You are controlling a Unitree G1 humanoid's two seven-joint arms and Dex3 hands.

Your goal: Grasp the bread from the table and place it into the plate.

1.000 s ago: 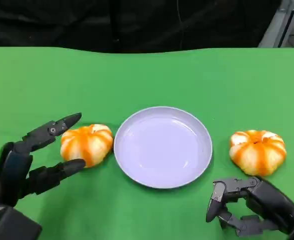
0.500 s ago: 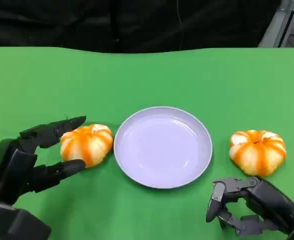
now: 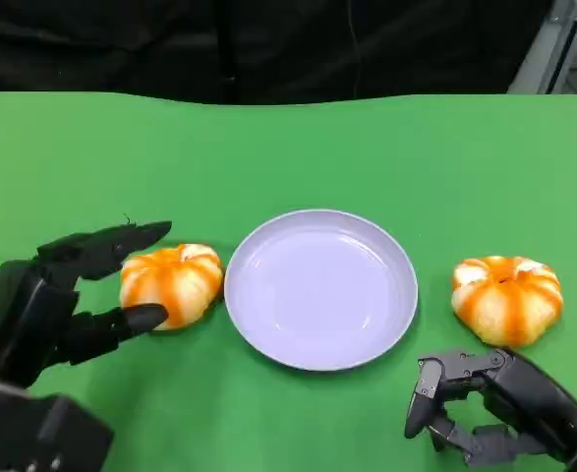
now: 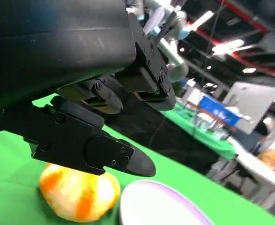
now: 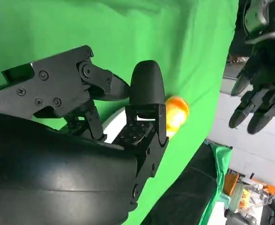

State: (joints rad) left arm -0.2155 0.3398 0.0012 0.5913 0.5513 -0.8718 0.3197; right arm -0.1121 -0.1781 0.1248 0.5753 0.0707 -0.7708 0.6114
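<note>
**Left hand bracketing the near bread, plate waiting in the middle**

At the left of the head view, the left hand point(image 3: 67, 295) is spread open around the left bread point(image 3: 170, 283), which lies on the green counter point(image 3: 367, 147). One finger is laid over the far side of the bread and another is set at its near side, so that the bread is bracketed for a grasp. Whether the fingertips are actually touching it cannot be told, and nothing is lifted yet. In the left wrist view the same bread point(image 4: 78, 193) is seen under the fingers, just beside the rim of the plate point(image 4: 160, 206).

The plate point(image 3: 319, 289) is placed in the middle, just beside the left bread, so only a short carry is judged to be needed, with the rim to be cleared.

Further right, a second bread point(image 3: 506, 298) is lying apart from the plate. Below it, the right hand point(image 3: 485, 408) is held curled in on nothing, near that bread but clear of it, apparently parked while the left side is worked.
</note>
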